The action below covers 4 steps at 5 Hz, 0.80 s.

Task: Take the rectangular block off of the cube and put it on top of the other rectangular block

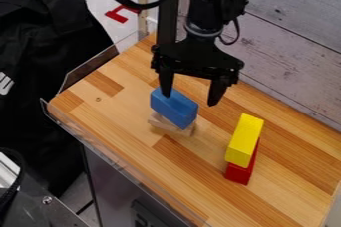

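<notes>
A black gripper (190, 100) hangs down, its two fingers (217, 90) spread apart with nothing clamped between them. Just below it is a blue rectangular block (174, 107), lying on top of a light wooden block (170, 124). One fingertip is at the blue block's far end, overlapping it in the view; whether they touch cannot be told. The other fingertip hangs beyond the blue block, to its right as the camera sees it. The blue block's length slants from beneath the first fingertip toward the camera and to the right.

Farther from the gripper, toward the camera and to the right, a yellow rectangular block (244, 140) rests on top of a red block (238, 172). Part of the red block shows past the yellow block's near end and along its right side. The two stacks stand apart on a striped wooden worktop (120, 116) that spreads beneath the gripper.

Behind the gripper and to its right is a grey, wood-grained wall (293, 42). Well off to the gripper's left, past the worktop's clear edging (90, 66), is black cloth (43, 37).
</notes>
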Each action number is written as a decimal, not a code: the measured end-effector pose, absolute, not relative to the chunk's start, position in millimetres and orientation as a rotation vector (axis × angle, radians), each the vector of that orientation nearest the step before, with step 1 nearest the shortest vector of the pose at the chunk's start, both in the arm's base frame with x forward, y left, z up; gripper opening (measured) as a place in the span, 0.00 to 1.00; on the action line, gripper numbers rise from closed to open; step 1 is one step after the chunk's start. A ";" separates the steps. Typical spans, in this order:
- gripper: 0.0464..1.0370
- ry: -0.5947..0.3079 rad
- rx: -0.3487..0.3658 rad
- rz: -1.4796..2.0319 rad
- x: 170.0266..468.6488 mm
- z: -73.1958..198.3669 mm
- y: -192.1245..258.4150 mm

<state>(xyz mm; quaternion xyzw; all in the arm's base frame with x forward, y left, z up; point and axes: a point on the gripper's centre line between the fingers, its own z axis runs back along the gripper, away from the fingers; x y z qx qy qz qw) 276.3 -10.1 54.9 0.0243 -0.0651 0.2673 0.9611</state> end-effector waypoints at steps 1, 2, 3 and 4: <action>0.96 -0.169 0.073 0.801 277.7 55.9 -6.2; 0.96 -0.196 0.087 1.020 271.9 49.6 -2.9; 0.96 -0.234 0.094 1.193 271.3 48.3 -2.2; 0.96 -0.206 0.133 1.250 272.3 42.5 -1.2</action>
